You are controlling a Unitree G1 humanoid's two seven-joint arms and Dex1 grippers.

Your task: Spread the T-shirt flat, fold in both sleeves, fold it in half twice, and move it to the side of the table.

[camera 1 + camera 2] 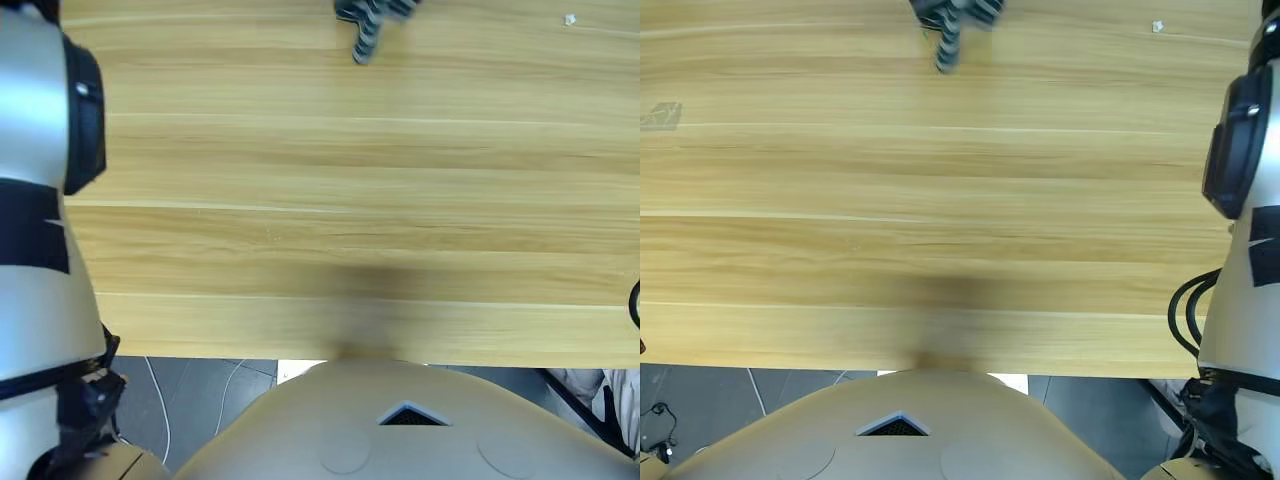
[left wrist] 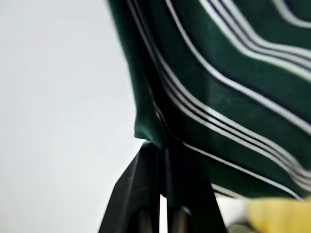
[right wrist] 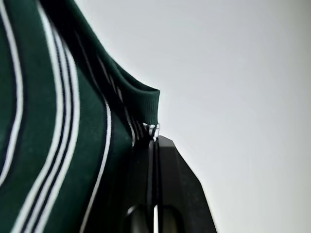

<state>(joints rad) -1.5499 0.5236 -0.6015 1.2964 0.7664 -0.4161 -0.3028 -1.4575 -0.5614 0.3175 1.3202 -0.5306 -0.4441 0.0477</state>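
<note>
Left gripper (image 2: 163, 149), left wrist view: fingers pressed together on an edge of the green striped T-shirt (image 2: 233, 73). Right gripper (image 3: 154, 141), right wrist view: fingers clamped on its ribbed edge. Eye views: a T-shirt tip shows over the far side of the table (image 1: 300, 200); whether it touches the table cannot be told.

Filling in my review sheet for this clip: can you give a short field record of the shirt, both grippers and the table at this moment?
garment: T-shirt, dark green with white stripes
left gripper: shut on an edge of the T-shirt
right gripper: shut on a ribbed edge of the T-shirt
table: light wood; a striped bit of the T-shirt shows over its far part
stage: T-shirt pinched at two points, not lying flat
</note>
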